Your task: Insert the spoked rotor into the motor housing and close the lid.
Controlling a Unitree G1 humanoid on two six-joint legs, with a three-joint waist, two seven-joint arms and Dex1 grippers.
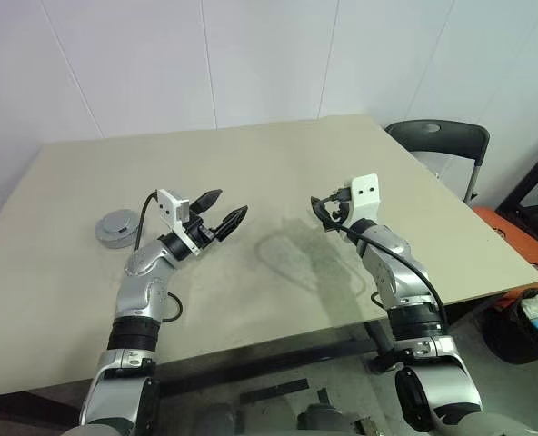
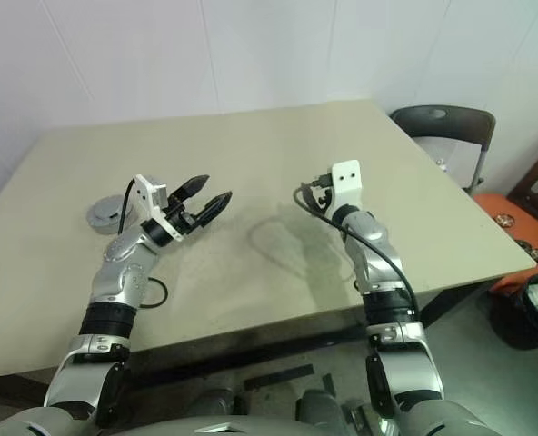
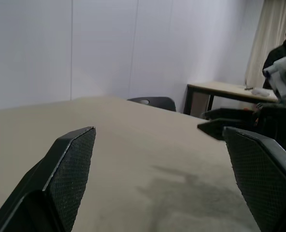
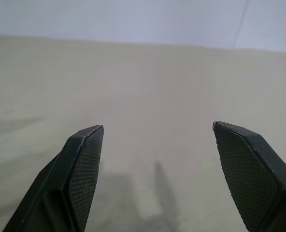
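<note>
Two grippers are hovering over the beige table (image 1: 278,173), both empty. Left gripper (image 1: 222,212) is sitting with its black fingers spread wide, nothing between the pads (image 3: 70,169). Right gripper (image 4: 157,164) is also standing apart, with bare tabletop showing between its fingers.

Motor housing (image 1: 117,226) is resting on the table at roughly 9 o'clock from the left gripper, near the table's left edge and apart from both grippers. It is showing as a short round silver-grey puck with a smooth closed-looking top, so the lid seems to be lying shut on it, though I cannot tell for sure. No spoked wheel is lying anywhere on the tabletop, so the rotor is probably already inside; that is a judgement.

Handling guess: the housing is looking like solid metal, stiff and fairly heavy for its size, with smooth curved walls that could be slipping between hard pads. Best hold is probably across the side wall at opposite points, low down, keeping it flat. The lid is likely best pressed on its flat face rather than pinched at the rim.

Background: a dark chair (image 1: 442,141) is standing at 2 o'clock off the table, and a person (image 3: 283,48) is standing far behind.
</note>
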